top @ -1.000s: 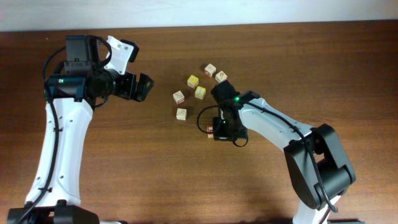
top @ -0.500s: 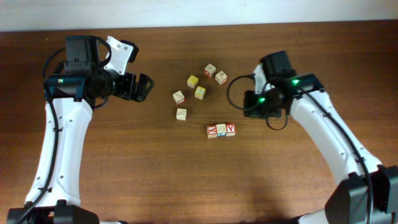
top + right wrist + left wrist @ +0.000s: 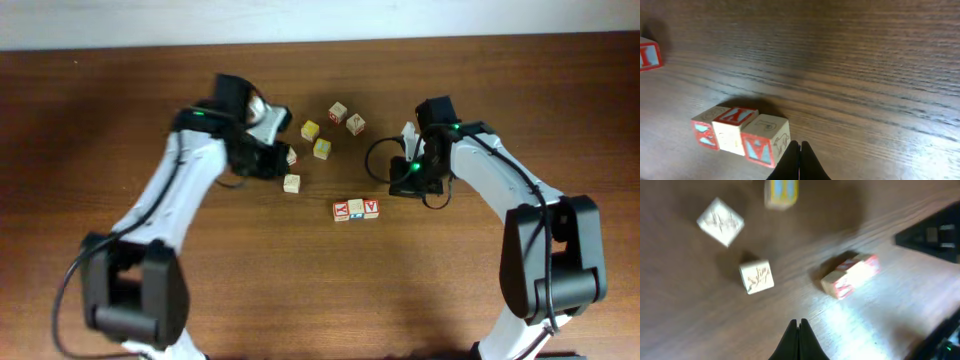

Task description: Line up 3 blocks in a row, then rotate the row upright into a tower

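Front and centre, the three blocks (image 3: pixel 356 209) sit touching in a row on the table (image 3: pixel 250 280). Just behind them to the right, the right gripper (image 3: pixel 800 146) hangs near, fingers pressed together, holding nothing. Farther back, the left gripper (image 3: pixel 800 324) is pinched tight too, empty, beside the loose cubes (image 3: pixel 291 183).

- Overhead view: bright, even light; focus sharp; soft short shadows
- Left wrist view: heavy motion blur throughout; pale glare on the table (image 3: pixel 880 317), lower right
- Right wrist view: crisp wood grain; blocks (image 3: pixel 735 135) shadowed along their upper side; faint glare at lower right
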